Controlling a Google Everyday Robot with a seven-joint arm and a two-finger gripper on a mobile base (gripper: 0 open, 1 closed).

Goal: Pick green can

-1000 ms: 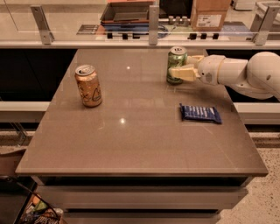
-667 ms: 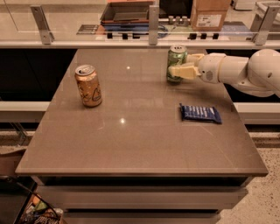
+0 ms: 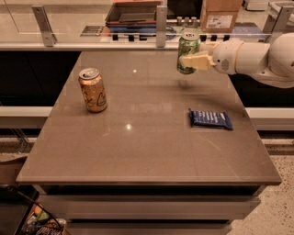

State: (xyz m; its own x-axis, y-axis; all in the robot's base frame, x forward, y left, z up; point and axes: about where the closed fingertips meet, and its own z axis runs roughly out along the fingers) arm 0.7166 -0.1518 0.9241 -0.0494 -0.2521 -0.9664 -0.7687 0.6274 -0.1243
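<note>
The green can (image 3: 188, 49) is light green with a silver top and dark markings. It hangs upright above the far right part of the table (image 3: 147, 147), clear of the surface, with a faint shadow under it. My gripper (image 3: 190, 58) reaches in from the right on a white arm (image 3: 257, 57) and is shut on the can, with one cream finger (image 3: 195, 60) across its front.
An orange-gold can (image 3: 93, 90) stands upright on the left of the table. A dark blue snack packet (image 3: 211, 119) lies flat on the right. A glass rail with metal posts (image 3: 161, 25) runs behind the table's far edge, with a cardboard box (image 3: 221, 13) beyond.
The gripper has lifted the green can off the table; it was standing on the surface before and now hangs higher. The orange-gold can and blue packet have not moved.
</note>
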